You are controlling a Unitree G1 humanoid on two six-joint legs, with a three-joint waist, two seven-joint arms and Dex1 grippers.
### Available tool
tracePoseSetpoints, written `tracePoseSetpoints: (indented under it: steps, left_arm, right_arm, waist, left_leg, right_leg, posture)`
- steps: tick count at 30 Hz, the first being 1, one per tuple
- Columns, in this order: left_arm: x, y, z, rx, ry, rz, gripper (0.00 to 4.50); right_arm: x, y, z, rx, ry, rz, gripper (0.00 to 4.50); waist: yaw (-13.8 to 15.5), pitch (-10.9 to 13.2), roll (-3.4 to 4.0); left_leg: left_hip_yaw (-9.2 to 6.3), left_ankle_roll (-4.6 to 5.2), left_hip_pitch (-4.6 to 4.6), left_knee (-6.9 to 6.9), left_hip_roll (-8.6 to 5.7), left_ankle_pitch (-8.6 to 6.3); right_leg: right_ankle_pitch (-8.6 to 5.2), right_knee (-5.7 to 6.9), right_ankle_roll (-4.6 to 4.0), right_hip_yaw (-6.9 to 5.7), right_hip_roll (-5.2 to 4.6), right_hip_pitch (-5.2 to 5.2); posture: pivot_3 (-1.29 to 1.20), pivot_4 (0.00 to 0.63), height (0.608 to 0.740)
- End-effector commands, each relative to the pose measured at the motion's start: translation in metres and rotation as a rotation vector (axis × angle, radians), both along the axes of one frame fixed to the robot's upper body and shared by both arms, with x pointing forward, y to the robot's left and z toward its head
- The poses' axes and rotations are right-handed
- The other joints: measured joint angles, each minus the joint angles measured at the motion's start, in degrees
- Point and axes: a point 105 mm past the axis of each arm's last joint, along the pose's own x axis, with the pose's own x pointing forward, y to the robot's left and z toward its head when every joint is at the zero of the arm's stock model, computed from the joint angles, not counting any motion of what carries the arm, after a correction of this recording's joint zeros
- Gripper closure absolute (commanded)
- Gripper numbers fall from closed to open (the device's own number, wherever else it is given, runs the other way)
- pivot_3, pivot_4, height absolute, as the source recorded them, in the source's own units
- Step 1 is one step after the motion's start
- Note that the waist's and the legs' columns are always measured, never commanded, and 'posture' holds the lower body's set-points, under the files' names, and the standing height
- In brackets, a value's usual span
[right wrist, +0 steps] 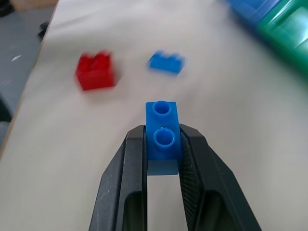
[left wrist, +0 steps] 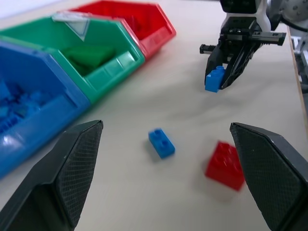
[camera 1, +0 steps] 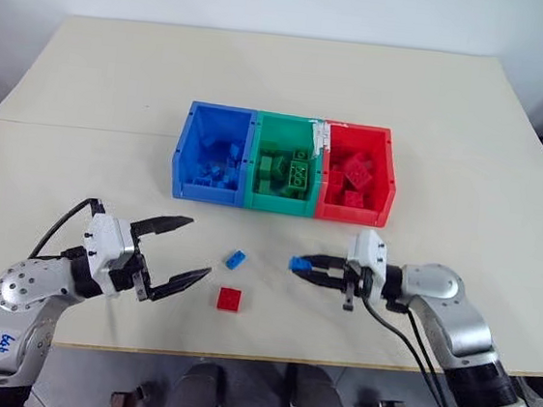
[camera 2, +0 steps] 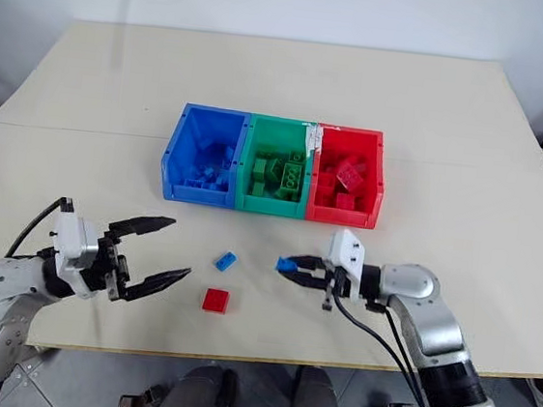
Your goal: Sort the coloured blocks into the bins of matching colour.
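Right hand (camera 1: 306,267) clamps a small blue studded plastic brick (right wrist: 162,129).
Left hand (camera 1: 182,248) gapes wide, holding nothing, above the tabletop (camera 1: 453,135).

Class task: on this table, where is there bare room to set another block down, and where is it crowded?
Free: the table behind the bins, and both strips beside them. Crowded: the front, where a blue block and red block lie between the left end effector and right end effector.

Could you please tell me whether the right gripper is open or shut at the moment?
Shut: the right gripper has its two black fingers pressed against the sides of a small blue block, which sticks out past the fingertips.
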Motion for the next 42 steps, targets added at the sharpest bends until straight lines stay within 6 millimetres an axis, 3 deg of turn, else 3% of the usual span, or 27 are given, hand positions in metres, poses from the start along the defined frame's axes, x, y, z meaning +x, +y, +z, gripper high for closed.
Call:
tracePoseSetpoints:
  steps: [1,10,16,22,25,28,32,42]
  left_arm:
    - [0.007,0.009,0.013,-0.077,-0.044,0.109,0.00]
    - [0.010,0.046,0.020,-0.143,-0.086,0.402,0.00]
    - [0.006,0.047,0.025,-0.155,-0.103,0.432,0.00]
    - [0.005,0.041,0.024,-0.155,-0.096,0.414,0.00]
    - [0.006,0.038,0.024,-0.159,-0.092,0.397,0.00]
    - [0.006,0.030,0.024,-0.151,-0.070,0.344,0.00]
    - [0.006,0.022,0.019,-0.098,-0.042,0.254,0.00]
    - [0.016,-0.017,0.009,0.071,0.004,-0.090,0.00]
  right_arm:
    - [0.014,0.016,0.031,0.077,-0.062,-0.018,4.01]
    - [0.065,0.091,0.087,0.141,-0.161,-0.037,4.01]
    - [0.103,0.120,0.109,0.164,-0.226,-0.180,4.01]
    - [0.105,0.126,0.113,0.178,-0.244,-0.161,1.95]
    - [0.101,0.123,0.116,0.188,-0.261,-0.144,0.95]
    - [0.081,0.100,0.120,0.218,-0.303,-0.038,0.02]
    - [0.052,0.050,0.107,0.207,-0.315,0.069,0.02]
    - [-0.002,-0.074,0.067,0.122,-0.270,0.016,0.02]
  waist:
    - [0.0,0.0,0.00]
    - [-0.1,0.0,0.01]
    - [0.0,0.0,0.00]
    - [-0.2,0.0,0.00]
    - [-0.4,0.0,0.01]
    - [-0.2,0.0,0.00]
    - [0.6,0.0,0.00]
    - [0.6,0.0,0.02]
  left_leg:
    - [0.00,-0.04,0.01,0.00,0.02,0.02]
    - [0.01,-0.12,-0.06,0.00,0.10,0.06]
    - [-0.02,-0.08,-0.24,-0.01,-0.07,0.06]
    - [0.02,0.00,-0.37,-0.05,-0.13,0.01]
    - [0.08,0.00,-0.89,0.08,-0.11,0.02]
    - [0.10,-0.01,-0.96,0.13,-0.08,0.03]
    - [-0.03,0.04,-1.02,0.21,-0.12,0.00]
    - [0.40,0.01,-0.88,0.26,-0.19,0.05]
  right_leg:
    - [0.01,0.02,0.01,-0.01,0.02,-0.01]
    - [-0.01,0.42,-0.01,-0.06,0.02,-0.20]
    - [-0.02,0.50,-0.05,-0.56,-0.31,-0.36]
    - [-0.02,0.52,-0.05,-0.96,-0.39,-0.51]
    - [-0.02,0.58,-0.05,-1.04,-0.37,-1.04]
    - [-0.02,0.59,-0.05,-1.29,-0.36,-1.07]
    - [-0.02,0.51,-0.04,-1.48,-0.43,-0.93]
    - [0.02,0.46,0.03,-1.55,-0.28,-0.84]
  posture:
    - [0.00,0.150,0.740]
    - [0.00,0.150,0.740]
    - [0.00,0.150,0.740]
    - [0.00,0.150,0.740]
    - [0.00,0.150,0.740]
    - [0.00,0.150,0.740]
    - [0.00,0.150,0.740]
    - [0.00,0.150,0.740]
